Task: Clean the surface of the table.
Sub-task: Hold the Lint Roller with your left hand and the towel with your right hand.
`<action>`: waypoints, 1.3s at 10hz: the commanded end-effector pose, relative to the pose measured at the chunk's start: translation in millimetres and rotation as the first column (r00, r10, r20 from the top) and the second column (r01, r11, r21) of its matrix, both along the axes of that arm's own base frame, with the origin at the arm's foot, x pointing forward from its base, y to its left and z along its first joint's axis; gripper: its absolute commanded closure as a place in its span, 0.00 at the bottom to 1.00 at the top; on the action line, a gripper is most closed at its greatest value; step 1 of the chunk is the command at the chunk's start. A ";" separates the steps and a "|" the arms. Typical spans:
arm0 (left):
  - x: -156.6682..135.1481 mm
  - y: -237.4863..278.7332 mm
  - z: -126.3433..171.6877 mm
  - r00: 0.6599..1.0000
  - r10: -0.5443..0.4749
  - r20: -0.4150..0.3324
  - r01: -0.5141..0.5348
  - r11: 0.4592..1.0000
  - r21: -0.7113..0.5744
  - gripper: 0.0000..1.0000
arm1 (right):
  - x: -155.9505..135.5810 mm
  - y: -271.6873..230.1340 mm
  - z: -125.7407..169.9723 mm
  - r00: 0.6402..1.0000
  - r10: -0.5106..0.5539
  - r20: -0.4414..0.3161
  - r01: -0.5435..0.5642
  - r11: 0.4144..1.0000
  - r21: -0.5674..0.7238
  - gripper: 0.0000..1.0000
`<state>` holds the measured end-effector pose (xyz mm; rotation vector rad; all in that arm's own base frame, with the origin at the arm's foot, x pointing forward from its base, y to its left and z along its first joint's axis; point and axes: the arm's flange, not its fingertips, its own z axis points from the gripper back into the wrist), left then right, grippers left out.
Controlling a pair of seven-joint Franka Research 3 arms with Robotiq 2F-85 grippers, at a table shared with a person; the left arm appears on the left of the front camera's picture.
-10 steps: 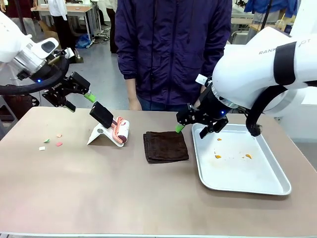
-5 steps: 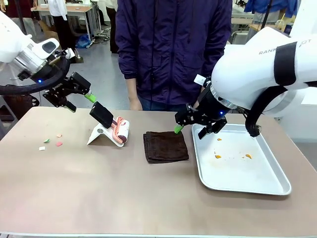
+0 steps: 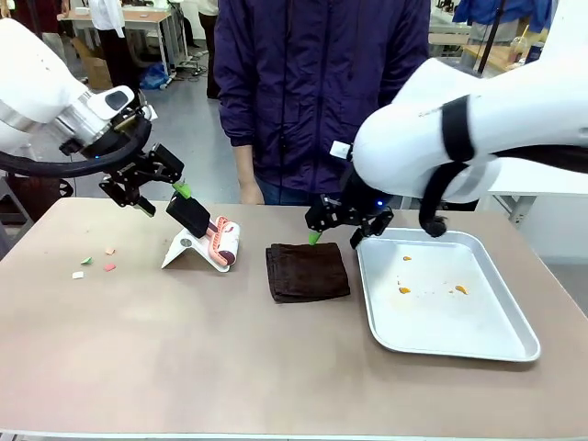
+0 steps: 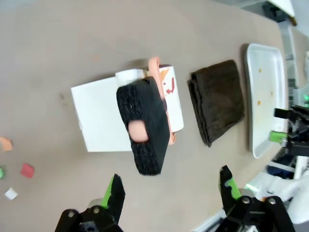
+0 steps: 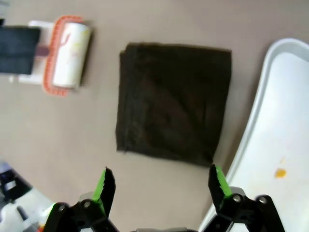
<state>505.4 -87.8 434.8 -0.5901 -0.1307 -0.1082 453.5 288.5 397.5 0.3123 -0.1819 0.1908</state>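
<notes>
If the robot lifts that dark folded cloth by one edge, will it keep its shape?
Probably not: the dark cloth looks like soft folded towelling, so it would likely droop and unfold. Pushed, its fuzzy layers may bunch rather than slide.

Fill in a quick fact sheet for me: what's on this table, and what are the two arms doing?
Table: brown top
Left side: small paper scraps
Middle: lint roller on a white stand; folded dark cloth
Right side: metal tray with orange crumbs
Left tool: open, above the lint roller's black handle
Right tool: open, above the cloth
Person: standing at the far side
</notes>
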 end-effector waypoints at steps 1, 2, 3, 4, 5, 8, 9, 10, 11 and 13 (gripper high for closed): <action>14.8 -8.3 3.9 0.998 0.027 -0.052 -0.027 1.000 0.016 0.00 | 33.4 22.7 -9.2 0.998 -0.063 0.002 0.063 0.996 -0.064 0.00; 21.0 -13.5 -1.1 0.997 0.011 -0.078 -0.009 1.000 0.029 0.00 | 46.3 29.3 -22.0 0.995 -0.089 -0.052 0.085 0.993 -0.078 0.00; 27.5 -17.4 -6.8 0.993 0.029 -0.114 -0.022 0.998 0.065 0.00 | 57.0 34.1 -34.9 0.990 -0.128 -0.062 0.121 0.987 -0.110 0.00; 30.2 -18.1 -9.3 0.990 0.040 -0.136 -0.028 0.995 0.092 0.00 | 64.5 35.7 -42.9 0.986 -0.149 -0.076 0.139 0.983 -0.118 0.00; 31.0 -16.8 -10.4 0.988 0.048 -0.149 -0.034 0.995 0.097 0.00 | 71.1 36.5 -49.2 0.982 -0.169 -0.082 0.158 0.980 -0.123 0.00; 28.4 -16.6 -15.9 0.983 0.063 -0.172 -0.051 0.996 0.075 0.00 | 87.7 39.3 -63.9 0.972 -0.214 -0.095 0.198 0.967 -0.160 0.00; 28.1 -15.6 -16.6 0.982 0.064 -0.177 -0.054 0.996 0.065 0.00 | 91.3 40.3 -67.7 0.968 -0.232 -0.098 0.209 0.957 -0.199 0.00; 27.6 -16.2 -15.7 0.982 0.071 -0.176 -0.061 0.996 0.061 0.00 | 92.6 42.0 -69.7 0.968 -0.230 -0.102 0.204 0.955 -0.217 0.00; 26.8 -14.0 -16.3 0.982 0.074 -0.175 -0.065 0.996 0.060 0.00 | 90.2 43.2 -72.0 0.961 -0.252 -0.110 0.215 0.939 -0.269 0.00; 26.5 -13.5 -16.9 0.980 0.082 -0.179 -0.074 0.996 0.049 0.00 | 81.0 44.0 -71.8 0.950 -0.292 -0.110 0.241 0.911 -0.334 0.00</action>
